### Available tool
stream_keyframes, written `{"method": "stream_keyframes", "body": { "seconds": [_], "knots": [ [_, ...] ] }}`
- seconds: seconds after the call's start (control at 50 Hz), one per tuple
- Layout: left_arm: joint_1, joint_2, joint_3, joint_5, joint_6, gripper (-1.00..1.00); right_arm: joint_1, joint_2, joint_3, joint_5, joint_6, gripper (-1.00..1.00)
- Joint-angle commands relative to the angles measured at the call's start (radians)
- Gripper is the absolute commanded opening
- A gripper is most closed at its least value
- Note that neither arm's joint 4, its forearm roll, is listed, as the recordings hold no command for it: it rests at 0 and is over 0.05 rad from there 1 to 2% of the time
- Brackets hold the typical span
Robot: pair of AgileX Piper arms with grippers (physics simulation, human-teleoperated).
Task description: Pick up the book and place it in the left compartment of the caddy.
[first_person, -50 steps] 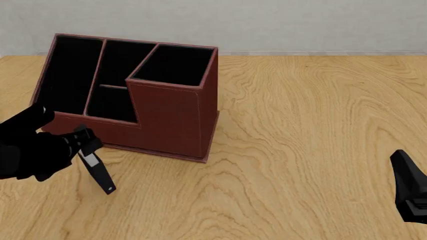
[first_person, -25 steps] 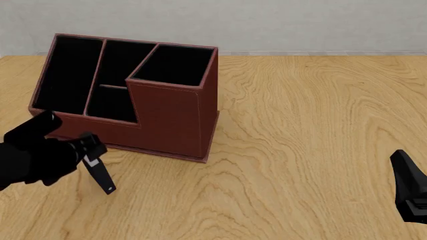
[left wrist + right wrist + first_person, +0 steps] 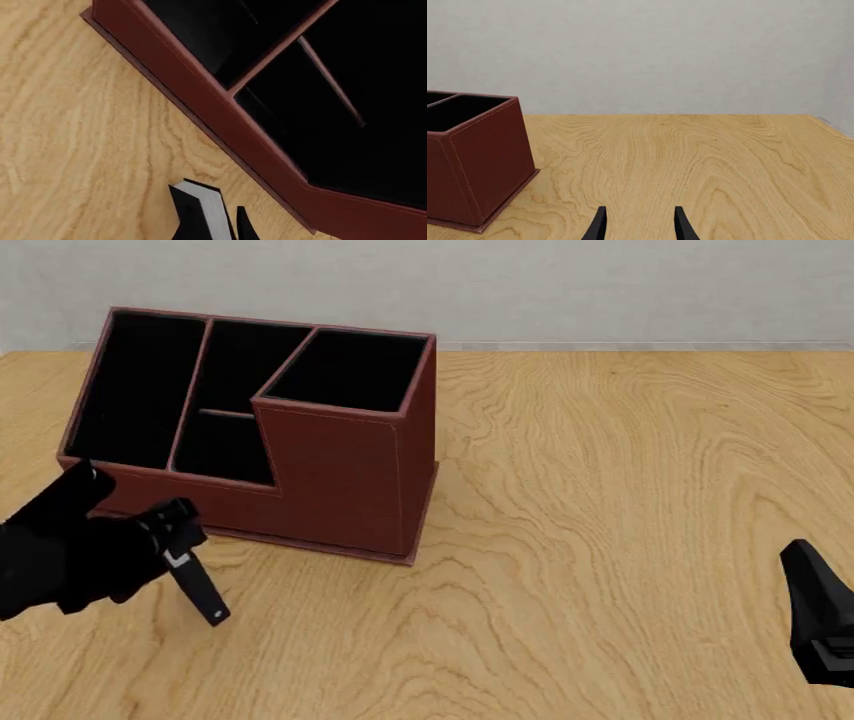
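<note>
L hand (image 3: 171, 523): clamped on book (image 3: 198, 585), still standing on table beside caddy (image 3: 340, 475).
R hand (image 3: 638, 226): fingers apart, nothing held.

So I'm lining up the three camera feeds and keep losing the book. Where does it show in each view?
Front view: the book stands on the table in the left gripper, lower left, just in front of the caddy.
Left wrist view: at the bottom edge, pale page edge showing, between the fingers.
Right wrist view: not in it; only the caddy's tall compartment and the open right gripper.
Shared landmark: the caddy, seen in all three.
</note>
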Motion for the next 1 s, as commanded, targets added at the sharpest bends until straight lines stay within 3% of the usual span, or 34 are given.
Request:
{"method": "stream_keyframes", "body": {
  "seconds": [0.02, 0.18, 0.54, 0.7, 1.0],
  "knots": [
    [-0.014, -0.014, 0.049, 0.021, 0.003, -1.0, 0.0, -0.002, 0.002, 0.0, 0.0, 1.0],
    [-0.007, -0.113, 0.052, 0.103, 0.006, -1.0, 0.0, -0.002, 0.002, 0.0, 0.0, 1.0],
    [-0.006, -0.49, 0.041, 0.447, 0.021, -1.0, 0.0, -0.002, 0.002, 0.0, 0.0, 1.0],
    [-0.008, -0.617, 0.021, 0.566, 0.074, -1.0, 0.0, -0.002, 0.002, 0.0, 0.0, 1.0],
    [0.035, -0.766, -0.119, 0.781, 0.158, -1.0, 0.0, -0.002, 0.002, 0.0, 0.0, 1.0]
  ]
}}
